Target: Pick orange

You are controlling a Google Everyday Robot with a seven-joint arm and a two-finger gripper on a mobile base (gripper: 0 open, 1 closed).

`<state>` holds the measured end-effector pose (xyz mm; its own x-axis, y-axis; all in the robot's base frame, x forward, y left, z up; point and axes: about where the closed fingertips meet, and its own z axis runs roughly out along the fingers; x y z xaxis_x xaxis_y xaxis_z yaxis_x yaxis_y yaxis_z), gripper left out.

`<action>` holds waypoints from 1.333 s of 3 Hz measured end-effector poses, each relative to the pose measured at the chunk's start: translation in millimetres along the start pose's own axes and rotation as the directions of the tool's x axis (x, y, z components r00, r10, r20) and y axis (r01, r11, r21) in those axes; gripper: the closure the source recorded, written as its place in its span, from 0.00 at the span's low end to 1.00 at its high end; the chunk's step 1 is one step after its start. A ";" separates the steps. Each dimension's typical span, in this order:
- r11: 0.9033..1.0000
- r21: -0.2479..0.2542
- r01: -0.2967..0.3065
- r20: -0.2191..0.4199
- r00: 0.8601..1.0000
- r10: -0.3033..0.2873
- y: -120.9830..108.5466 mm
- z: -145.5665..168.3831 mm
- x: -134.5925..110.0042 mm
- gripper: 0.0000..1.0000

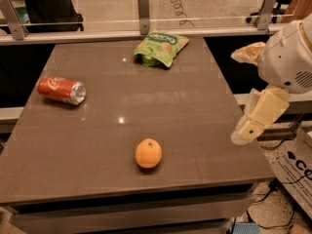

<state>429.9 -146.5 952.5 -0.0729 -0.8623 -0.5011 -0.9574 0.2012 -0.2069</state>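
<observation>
The orange is a small round fruit with a dark stem dimple. It lies on the brown table near the front edge, a little right of centre. My gripper hangs at the table's right edge, to the right of the orange and well apart from it. Its two cream fingers stand apart and hold nothing; it is open.
A red soda can lies on its side at the left. A green snack bag lies at the back centre. A glass rail runs behind the table. A cardboard box and cables sit on the floor at the right.
</observation>
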 end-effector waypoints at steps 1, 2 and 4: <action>0.998 -0.019 0.065 0.123 0.990 -0.062 20.4 24.4 -20.6 0.00; 0.992 -0.031 0.124 0.225 0.968 -0.114 41.8 48.7 -35.8 0.00; 0.982 -0.062 0.177 0.315 0.937 -0.149 70.4 99.7 -54.6 0.00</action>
<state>394.3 -38.9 881.5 0.1624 -0.6917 -0.7037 -0.9707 0.0161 -0.2398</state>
